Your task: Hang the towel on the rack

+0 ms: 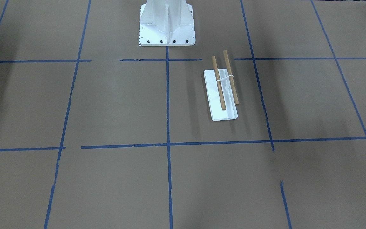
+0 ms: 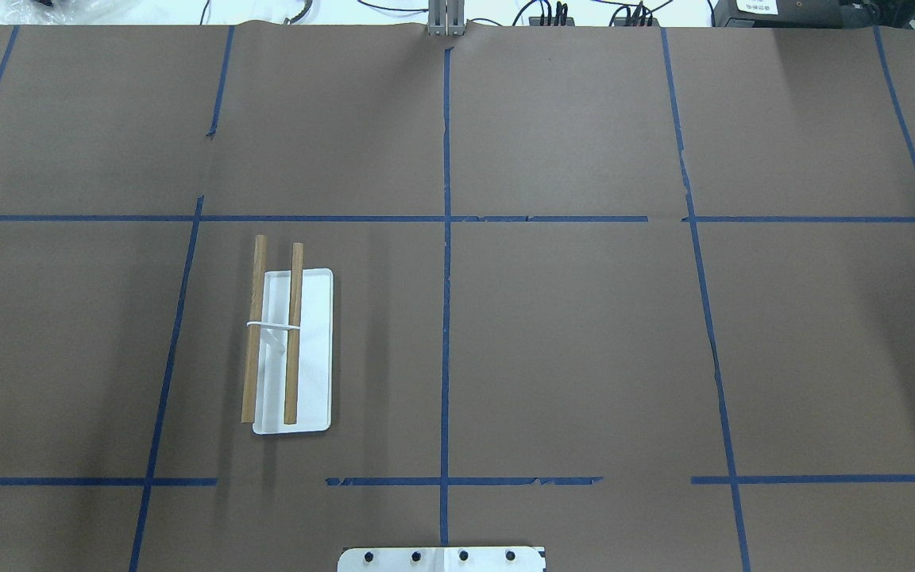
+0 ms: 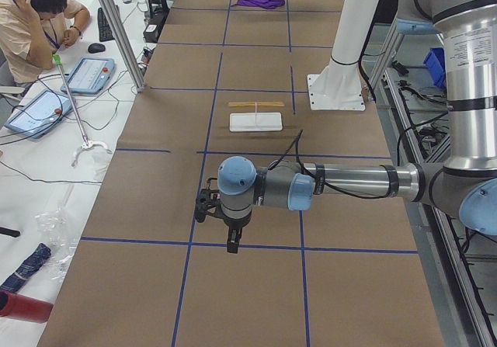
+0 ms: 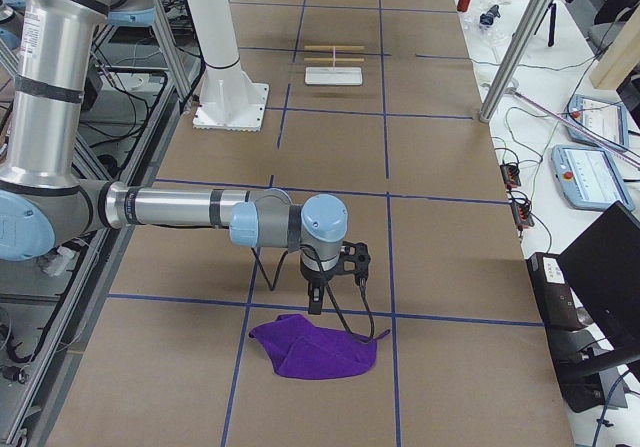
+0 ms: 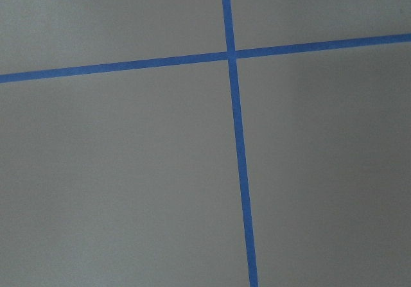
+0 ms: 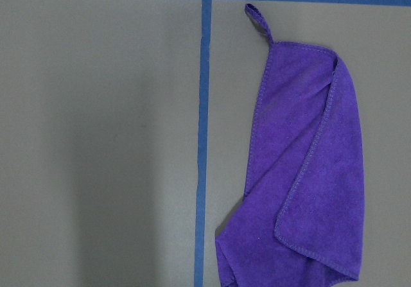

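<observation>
Over on your left, the left gripper hangs above a blue tape cross on the brown-papered table, and you can't tell whether its fingers are parted or closed. The rack stands left of the centre line. At the far right end, the right gripper, grip just as unreadable, hovers above the folded towel, which lies flat on the paper, well apart from the rack.
</observation>
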